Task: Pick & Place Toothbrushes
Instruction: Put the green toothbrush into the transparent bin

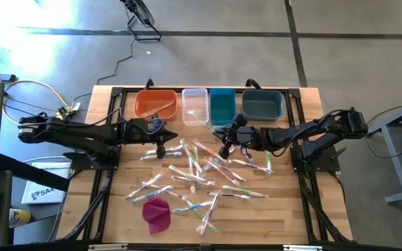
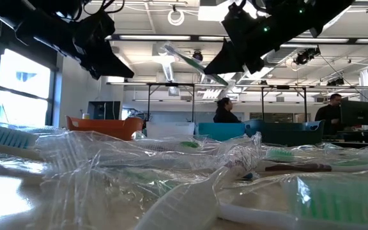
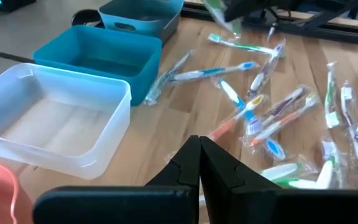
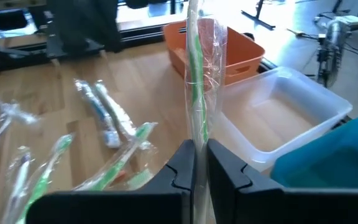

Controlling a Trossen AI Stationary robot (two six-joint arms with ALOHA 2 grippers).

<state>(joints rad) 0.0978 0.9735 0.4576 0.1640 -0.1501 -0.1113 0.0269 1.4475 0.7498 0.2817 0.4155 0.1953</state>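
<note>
Many wrapped toothbrushes (image 1: 201,171) with pink, green, blue and white handles lie scattered on the wooden table's middle. My right gripper (image 1: 223,136) hangs above their far edge, shut on one green toothbrush (image 4: 195,68) in its clear wrapper. That toothbrush points toward the clear bin (image 1: 195,104). My left gripper (image 1: 162,139) hovers left of the pile, near the orange bin (image 1: 155,103). It is shut (image 3: 199,155) with nothing between its fingers. My right gripper pinches the wrapped green toothbrush between its two fingers, at one end (image 4: 197,140). The fingers come from the table's right, slanting a little down, and lie along it. The toothbrush sticks out past the fingertips, lifted clear (image 2: 184,61), its free end toward the clear bin.
Along the far edge stand an orange, a clear, a teal (image 1: 222,104) and a dark blue bin (image 1: 262,104), side by side. A magenta cloth lump (image 1: 157,214) lies near the front. Two people (image 2: 225,110) stand in the room beyond the table.
</note>
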